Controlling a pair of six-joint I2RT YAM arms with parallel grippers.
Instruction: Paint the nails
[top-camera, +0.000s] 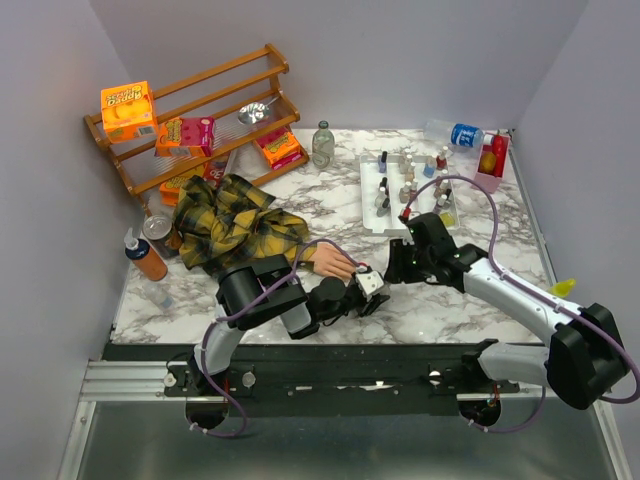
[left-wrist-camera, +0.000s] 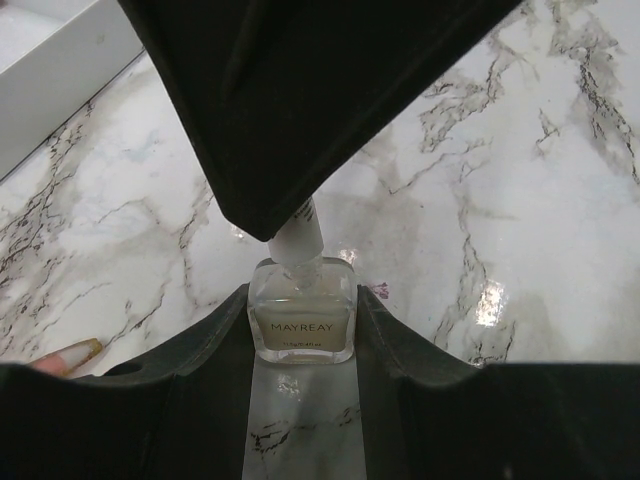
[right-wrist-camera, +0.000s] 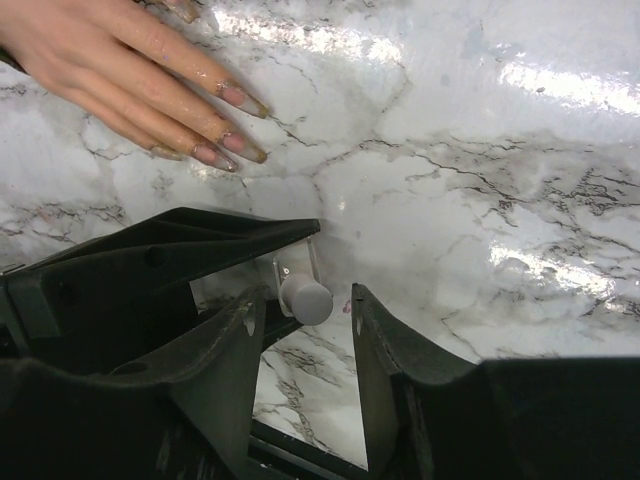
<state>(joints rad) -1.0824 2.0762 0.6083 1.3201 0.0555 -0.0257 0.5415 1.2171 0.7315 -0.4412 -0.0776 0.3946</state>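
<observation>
The left gripper (left-wrist-camera: 302, 300), at the bottom of its wrist view, is clamped on a pale polish bottle (left-wrist-camera: 301, 322); the right gripper (right-wrist-camera: 305, 298) stands with jaws apart around the bottle's grey cap (right-wrist-camera: 307, 301); the nails (right-wrist-camera: 243, 97), long, glossy and dull pink-brown, lie upper left in the right wrist view, on a peach mannequin hand (right-wrist-camera: 110, 55) resting flat on the marble table (right-wrist-camera: 500, 150).

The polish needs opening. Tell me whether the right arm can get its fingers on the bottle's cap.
Probably yes: the cap sits in the gap between the right fingers, nothing blocking it, while the left fingers clamp the bottle.
</observation>
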